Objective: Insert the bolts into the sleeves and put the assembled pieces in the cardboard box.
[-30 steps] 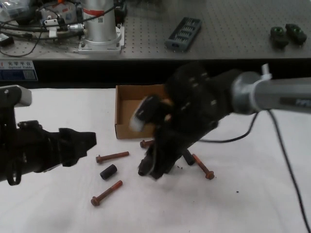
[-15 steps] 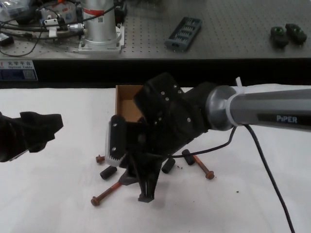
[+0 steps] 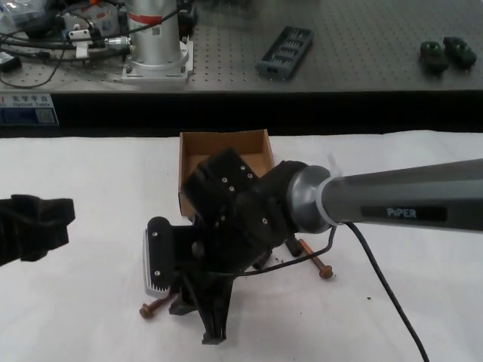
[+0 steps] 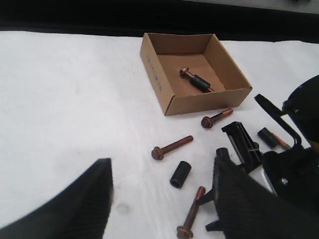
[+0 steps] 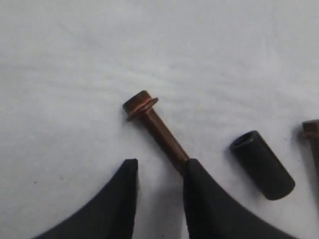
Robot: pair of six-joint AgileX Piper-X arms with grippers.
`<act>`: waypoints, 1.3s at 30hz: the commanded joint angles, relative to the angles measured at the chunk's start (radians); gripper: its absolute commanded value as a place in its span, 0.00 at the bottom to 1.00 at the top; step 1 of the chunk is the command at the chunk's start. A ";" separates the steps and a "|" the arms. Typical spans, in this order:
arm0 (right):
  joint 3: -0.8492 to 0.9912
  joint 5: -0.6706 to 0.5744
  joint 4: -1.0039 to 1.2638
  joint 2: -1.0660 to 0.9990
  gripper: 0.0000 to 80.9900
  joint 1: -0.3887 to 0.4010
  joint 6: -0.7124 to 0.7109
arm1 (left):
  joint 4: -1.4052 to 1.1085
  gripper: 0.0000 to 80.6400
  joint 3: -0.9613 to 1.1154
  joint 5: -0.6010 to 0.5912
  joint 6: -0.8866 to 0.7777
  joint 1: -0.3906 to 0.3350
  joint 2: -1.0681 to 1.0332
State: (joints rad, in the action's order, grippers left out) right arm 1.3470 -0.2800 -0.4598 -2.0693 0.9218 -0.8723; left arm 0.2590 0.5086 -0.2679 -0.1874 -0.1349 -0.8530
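My right gripper (image 5: 160,168) hangs low over the white-covered counter (image 5: 75,59). Its fingers are a narrow gap apart and nothing sits between them. A rusty bolt (image 5: 149,122) lies flat just ahead of this gripper, head pointing away from it. The end of its shaft runs up to the tip of one finger (image 5: 199,199), and I cannot tell whether the two touch. A black sleeve (image 5: 261,164) lies just beside that same finger, on its outer side, its open end hollow.

My left gripper (image 4: 163,160) hovers well apart from the right one, spread wide and holding nothing. Ahead of it on the counter lies a second bolt (image 4: 172,148), loose, close to the black sleeve. Farther ahead stands the cardboard box (image 4: 204,102), open at the top. One assembled piece (image 4: 197,79), a bolt pushed through a sleeve, lies on the box's floor. A third bolt (image 4: 217,117) lies just outside the box, along the wall nearest the left gripper, between the box and my right gripper.
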 commanded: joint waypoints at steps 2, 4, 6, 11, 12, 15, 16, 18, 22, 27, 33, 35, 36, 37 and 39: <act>0.042 -0.006 0.009 -0.021 0.30 0.000 -0.048 | 0.107 0.53 0.014 0.056 0.090 0.003 0.051; 0.070 -0.006 0.006 -0.035 0.31 0.000 -0.048 | 0.134 0.53 0.014 0.056 0.099 0.003 0.064; 0.094 -0.006 0.000 -0.049 0.34 -0.002 -0.048 | 0.157 0.53 0.014 0.056 0.106 0.003 0.076; 0.125 -0.006 -0.005 -0.058 0.36 -0.002 -0.048 | 0.179 0.53 0.014 0.085 0.121 0.003 0.084; 0.124 -0.006 -0.005 -0.058 0.36 0.000 -0.048 | 0.181 0.53 0.014 0.085 0.123 0.003 0.084; 0.124 -0.010 -0.005 -0.061 0.36 0.000 -0.076 | 0.180 0.53 0.014 0.085 0.123 0.003 0.084; 0.124 -0.010 -0.005 -0.066 0.36 0.000 -0.080 | 0.180 0.53 0.014 0.085 0.123 0.003 0.084; 0.124 -0.010 0.000 -0.077 0.36 -0.006 -0.093 | 0.183 0.53 0.014 0.085 0.123 0.003 0.084; 0.127 -0.003 0.002 -0.098 0.36 -0.008 -0.093 | 0.200 0.53 0.014 0.085 0.123 0.003 0.084; 0.159 -0.013 0.002 -0.098 0.36 -0.008 -0.050 | 0.218 0.53 0.014 0.085 0.126 0.003 0.084; 0.181 -0.081 0.002 -0.098 0.20 -0.012 0.069 | 0.218 0.53 0.014 0.085 0.127 0.003 0.084; 0.181 -0.081 -0.007 -0.098 0.08 -0.012 0.076 | 0.218 0.53 0.014 0.085 0.127 0.003 0.084; 0.181 -0.081 -0.010 -0.098 0.04 -0.012 0.076 | 0.218 0.53 0.014 0.085 0.127 0.003 0.084; 0.181 -0.081 -0.015 -0.098 0.00 -0.014 0.076 | 0.218 0.53 0.014 0.085 0.127 0.003 0.084; 0.181 -0.081 -0.029 -0.098 0.01 -0.017 0.070 | 0.218 0.53 0.014 0.085 0.127 0.003 0.084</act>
State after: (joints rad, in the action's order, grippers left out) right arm 1.5148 -0.3370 -0.4719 -2.1565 0.9148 -0.8049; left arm 0.4824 0.5111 -0.1980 -0.0763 -0.1349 -0.7773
